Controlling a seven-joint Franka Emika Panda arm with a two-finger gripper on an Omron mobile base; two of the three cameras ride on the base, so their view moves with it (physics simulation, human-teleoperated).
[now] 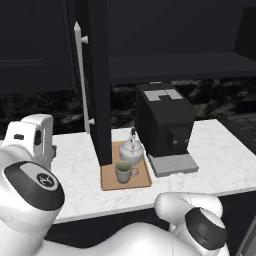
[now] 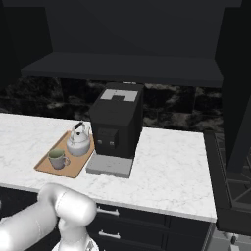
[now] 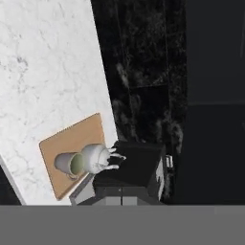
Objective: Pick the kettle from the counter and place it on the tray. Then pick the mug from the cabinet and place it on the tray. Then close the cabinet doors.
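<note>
Counter (image 1: 220, 165): white marble worktop running left to right, with a dark speckled wall behind it.
Cabinet (image 2: 127, 66): near-black wall unit above the counter, inner shelf exposed.
Cabinet door (image 1: 99, 85): left door stands open, edge-on toward the robot, its long silver bar handle (image 1: 81, 75) upright.
Coffee machine (image 1: 164, 122): black box on the counter, just right of the tray, its grey drip plate on the near side.
Tray (image 1: 107, 181): light-brown wooden board lying flat, long axis running near to far, below the open door's edge.
Kettle (image 1: 131, 150): upright at the far end of the tray, dark handle arched over the lid.
Mug (image 1: 124, 171): upright at the near end of the tray, just beside the kettle, handle pointing right.
Gripper: fingers clenched together, grasping nothing.
</note>
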